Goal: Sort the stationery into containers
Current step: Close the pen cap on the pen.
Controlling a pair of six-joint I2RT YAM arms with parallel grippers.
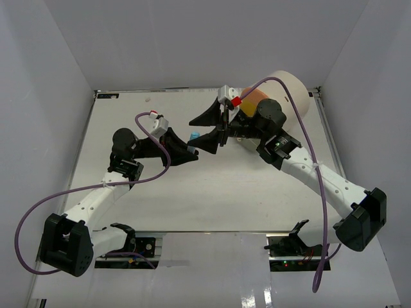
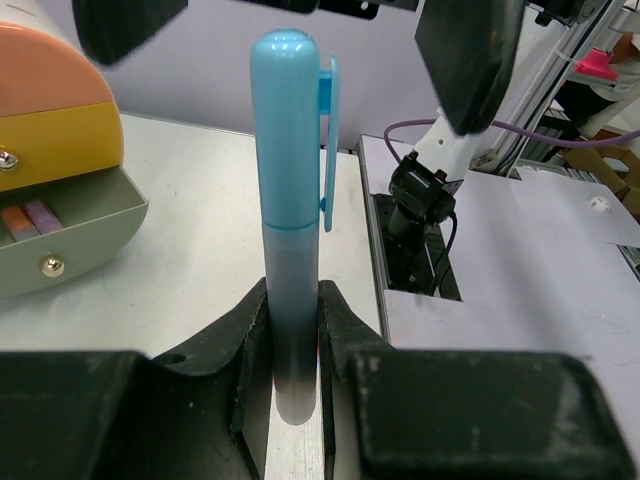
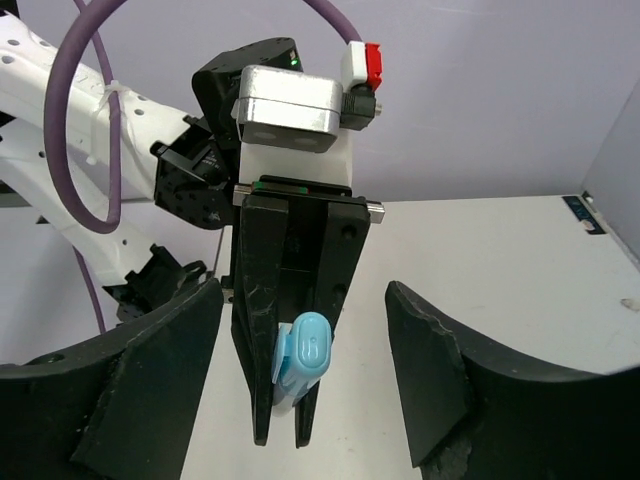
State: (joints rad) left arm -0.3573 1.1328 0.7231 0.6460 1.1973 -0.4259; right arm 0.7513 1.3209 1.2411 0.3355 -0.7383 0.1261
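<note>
Handover step: the left gripper [image 2: 292,335] pinches a light-blue capped pen [image 2: 290,200] upright near the open grey-olive drawer [image 2: 70,240], while the right gripper [image 1: 207,129], fingers spread wide either side of the cap, must next close on it.

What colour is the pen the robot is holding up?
The pen is light blue; the left wrist view shows it best.

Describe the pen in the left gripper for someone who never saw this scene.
Find the big cream cylinder at the far right of the table. Left of it, the left gripper holds a pen. It is light blue with a clipped cap, unlike the orange and purple pieces in the open drawer.
</note>
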